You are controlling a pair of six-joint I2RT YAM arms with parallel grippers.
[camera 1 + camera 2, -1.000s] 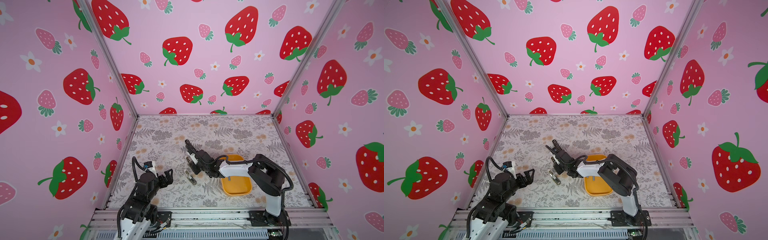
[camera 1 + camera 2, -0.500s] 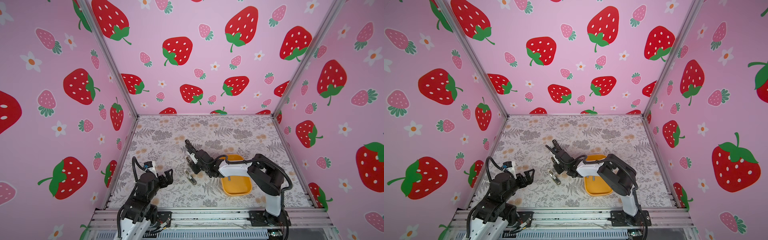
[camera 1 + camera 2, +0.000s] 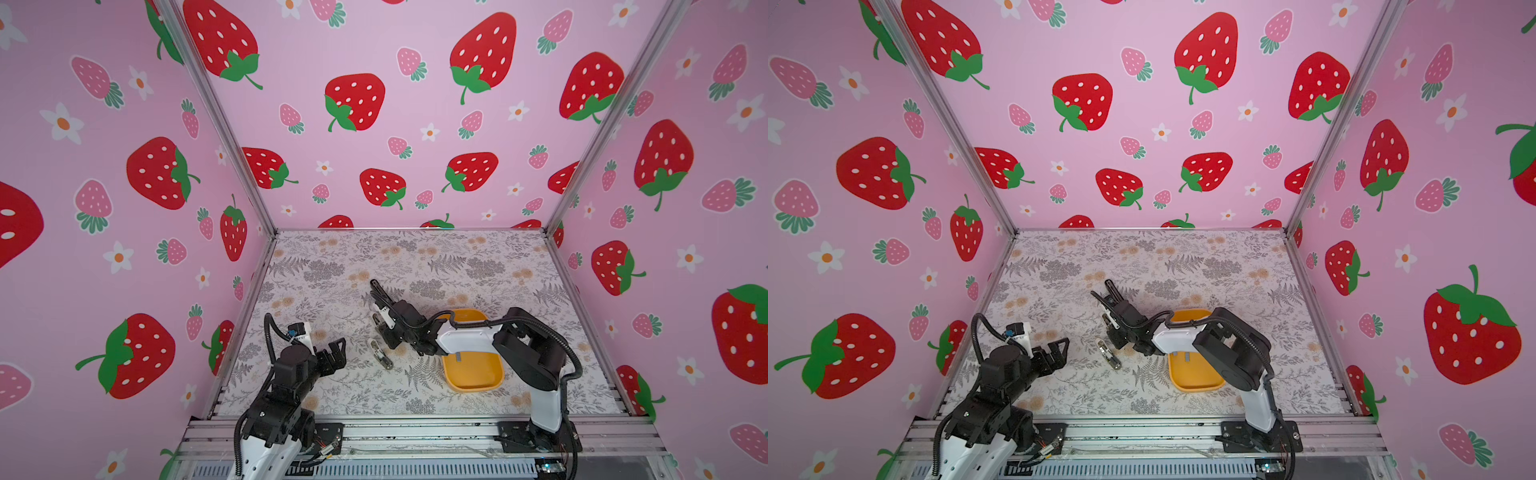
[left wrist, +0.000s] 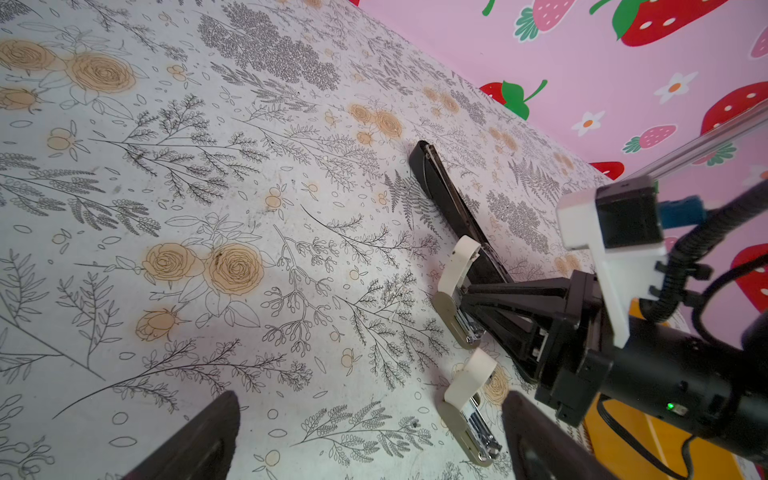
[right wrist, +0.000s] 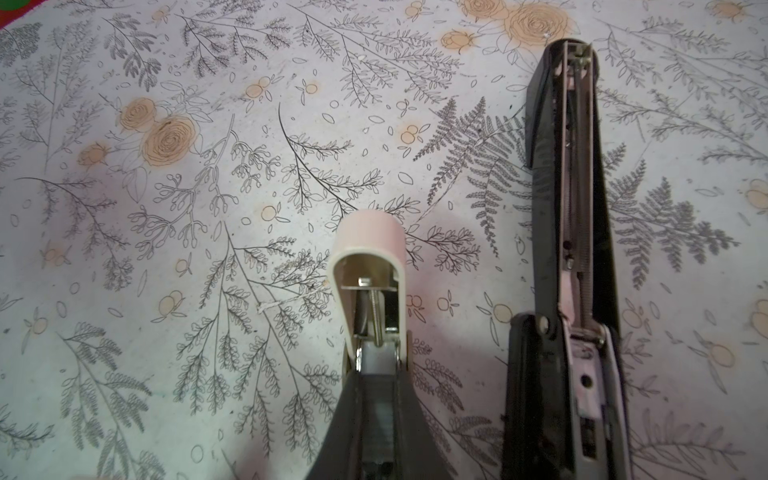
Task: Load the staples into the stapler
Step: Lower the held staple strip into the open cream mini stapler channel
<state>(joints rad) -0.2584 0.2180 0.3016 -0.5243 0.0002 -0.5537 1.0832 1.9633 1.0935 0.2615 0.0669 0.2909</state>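
Closest to the front rail, the left gripper (image 3: 338, 353) sits low over the floral table (image 3: 415, 257) on the near-left. Its fingers are spread as wide as they go and there's nothing in them. Its own wrist view shows the two dark fingers (image 4: 199, 440) at the edges, with the staplers, the right gripper and part of the tray beyond.

Just past it and a bit to the right is the loose white-topped stapler (image 3: 380, 354), lying on the table by itself with its lid flipped up. Right of that is the yellow tray (image 3: 473, 388), with the right arm stretched over its far half. The staples (image 3: 1187, 356) only show up as a small grey strip inside the tray, too tiny to say more.

Next, the right gripper (image 5: 378, 374) reaches across the middle and is clamped tight on the held white-topped stapler (image 5: 368, 249). It grips the base end, and the lid is popped up so the little spring rod inside shows.

Farthest back is the black stapler (image 5: 569, 187), lying on the table just beside the held one. It's swung wide open, with the metal channel and long spring showing. Its hinge end runs right alongside the right gripper's finger, and I honestly can't tell if they touch.
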